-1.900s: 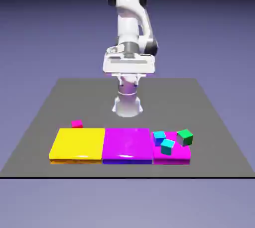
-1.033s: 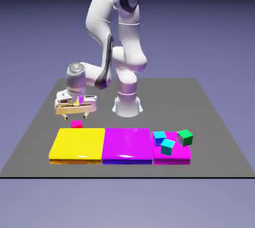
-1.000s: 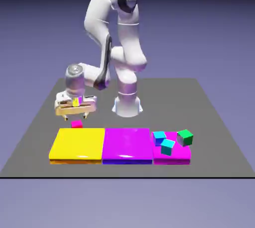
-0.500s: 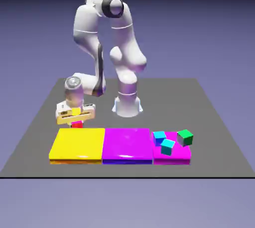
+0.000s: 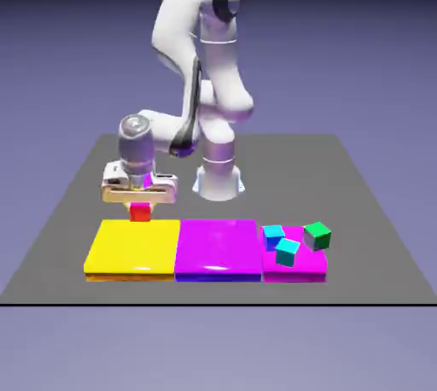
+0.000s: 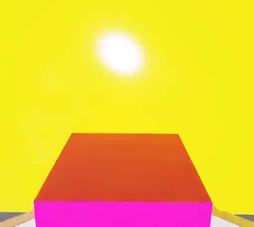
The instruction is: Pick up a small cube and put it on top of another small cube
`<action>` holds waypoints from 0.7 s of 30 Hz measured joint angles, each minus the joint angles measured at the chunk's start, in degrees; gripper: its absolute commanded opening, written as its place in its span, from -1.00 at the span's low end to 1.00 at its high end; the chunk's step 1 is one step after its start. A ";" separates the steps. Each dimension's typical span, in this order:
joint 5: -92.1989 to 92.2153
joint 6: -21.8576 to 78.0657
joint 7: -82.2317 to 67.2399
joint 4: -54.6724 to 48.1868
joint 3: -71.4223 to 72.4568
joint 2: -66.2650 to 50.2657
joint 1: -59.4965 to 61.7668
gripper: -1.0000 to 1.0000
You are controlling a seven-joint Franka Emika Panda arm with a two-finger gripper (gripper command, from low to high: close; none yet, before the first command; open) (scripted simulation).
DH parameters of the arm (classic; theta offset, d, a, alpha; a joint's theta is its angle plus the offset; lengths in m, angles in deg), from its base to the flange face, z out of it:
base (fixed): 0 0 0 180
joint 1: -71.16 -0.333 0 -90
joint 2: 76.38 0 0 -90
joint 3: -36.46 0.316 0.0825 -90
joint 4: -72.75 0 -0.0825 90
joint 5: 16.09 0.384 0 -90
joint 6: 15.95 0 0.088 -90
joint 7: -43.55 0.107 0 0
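The small magenta cube (image 5: 140,212) hangs between the fingers of my gripper (image 5: 140,207), which is shut on it just above the far edge of the yellow slab (image 5: 132,249). In the hand view this cube (image 6: 124,171) fills the lower half, its side orange-red and a magenta strip at the bottom. Only slivers of the fingertips (image 6: 19,217) show at the corners. The cyan-topped cube with blue sides (image 5: 273,235) rests on the small pink slab (image 5: 309,269) at the exterior view's right, far from my gripper.
A large magenta slab (image 5: 218,248) lies between the yellow and pink slabs. On the pink slab also sit a cyan cube with teal sides (image 5: 288,251) and a green cube (image 5: 317,234). The yellow slab (image 6: 124,47) fills the hand view's background.
The gripper came down over the magenta cube, shut on it, then shifted slightly toward the exterior view's right with the cube, now over the yellow slab's far edge.
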 measured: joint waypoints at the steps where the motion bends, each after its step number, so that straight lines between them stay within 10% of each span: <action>1: 1.61 1.30 2.49 -1.04 0.89 0.06 -2.39 -1.00; 13: 19.83 16.04 30.85 -12.82 10.27 0.71 -29.54 -1.00; 18: 17.59 6.09 32.52 -8.70 9.99 -5.49 -30.36 -1.00; 19: 17.33 4.97 32.71 -8.24 9.95 -6.19 -30.38 1.00; 21: 17.15 4.99 32.83 -8.24 9.94 -6.19 -30.37 1.00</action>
